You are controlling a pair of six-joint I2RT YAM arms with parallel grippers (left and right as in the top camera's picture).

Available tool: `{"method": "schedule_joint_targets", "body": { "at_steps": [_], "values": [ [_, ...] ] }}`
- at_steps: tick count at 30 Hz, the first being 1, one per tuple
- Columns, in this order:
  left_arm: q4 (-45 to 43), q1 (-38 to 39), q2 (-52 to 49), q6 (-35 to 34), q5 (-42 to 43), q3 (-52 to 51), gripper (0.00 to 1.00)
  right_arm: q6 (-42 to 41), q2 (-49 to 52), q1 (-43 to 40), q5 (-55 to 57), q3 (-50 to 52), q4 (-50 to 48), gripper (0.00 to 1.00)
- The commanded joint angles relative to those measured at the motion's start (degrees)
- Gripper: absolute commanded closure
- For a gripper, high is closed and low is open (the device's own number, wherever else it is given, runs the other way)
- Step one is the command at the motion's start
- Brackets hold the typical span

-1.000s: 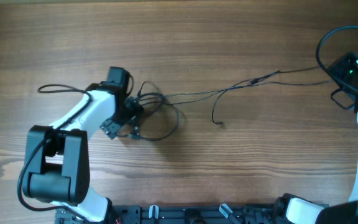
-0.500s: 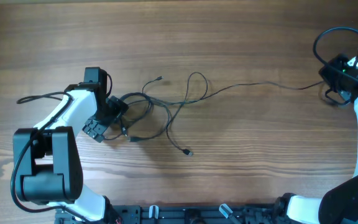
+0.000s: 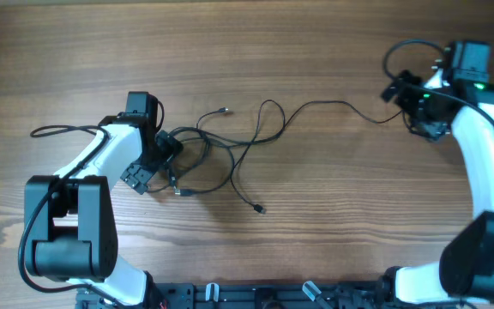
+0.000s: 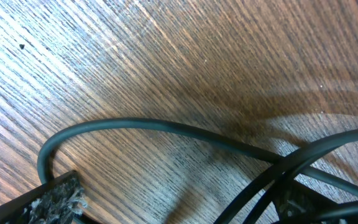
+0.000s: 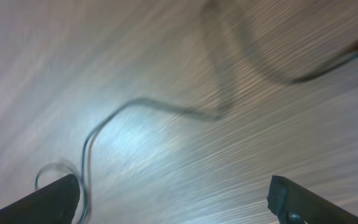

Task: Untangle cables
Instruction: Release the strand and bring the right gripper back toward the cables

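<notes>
The cables (image 3: 230,154) are thin black cords on the wooden table, tangled in loops left of centre. One strand (image 3: 324,106) runs right and ends near my right gripper (image 3: 407,107). Loose plug ends lie at the front (image 3: 262,210) and at the back (image 3: 222,110). My left gripper (image 3: 154,161) stands open at the left edge of the tangle. In the left wrist view a cord (image 4: 166,127) curves across the gap between its wide-apart fingers (image 4: 58,198). In the blurred right wrist view, the right gripper (image 5: 182,199) is open and empty, with a thin cord (image 5: 86,152) beside its left finger.
The left arm's own thicker black cable (image 3: 58,130) loops out to the left of it. The arm bases and a black rail (image 3: 256,296) line the front edge. Bare wood lies between the tangle and the right arm.
The right gripper has opened and let go of the cord, then swung left from the table's right edge. The once taut strand lies slack and looped. The left gripper shifted slightly.
</notes>
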State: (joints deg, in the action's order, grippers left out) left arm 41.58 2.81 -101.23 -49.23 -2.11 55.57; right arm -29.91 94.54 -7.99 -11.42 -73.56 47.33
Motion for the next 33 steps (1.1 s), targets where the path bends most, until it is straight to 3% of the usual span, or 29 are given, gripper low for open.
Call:
{"method": "schedule_joint_targets", "body": {
  "at_steps": [1,6,12,17,22,26,33],
  "values": [
    [-2.38,0.90,-3.15,-0.55,4.42,-2.40,0.00,-2.78,6.38,5.81,-5.18,-0.94,-0.83,0.07],
    [-2.34,0.90,-3.15,-0.52,4.42,-2.40,0.00,-9.11,15.02,13.11,-5.27,-0.94,-4.94,0.31],
    [-2.34,0.90,-3.15,-0.55,4.42,-2.40,0.00,-8.13,19.78,20.22,-4.46,-0.94,-14.91,0.35],
    [-2.34,0.90,-3.15,-0.55,4.44,-2.40,0.00,-4.59,20.28,24.96,11.87,-0.94,-19.10,0.37],
    [-2.38,0.90,-3.15,-0.59,4.44,-2.40,0.00,-2.25,20.52,27.87,19.45,-0.94,-20.87,0.50],
    [-2.36,0.90,-3.15,-0.59,4.46,-2.40,0.00,4.81,21.73,30.03,21.07,-0.94,-23.96,0.50],
    [-2.34,0.90,-3.15,-0.59,4.46,-2.40,0.00,5.33,25.24,32.50,21.09,-0.94,-25.00,0.54]
  ]
}}
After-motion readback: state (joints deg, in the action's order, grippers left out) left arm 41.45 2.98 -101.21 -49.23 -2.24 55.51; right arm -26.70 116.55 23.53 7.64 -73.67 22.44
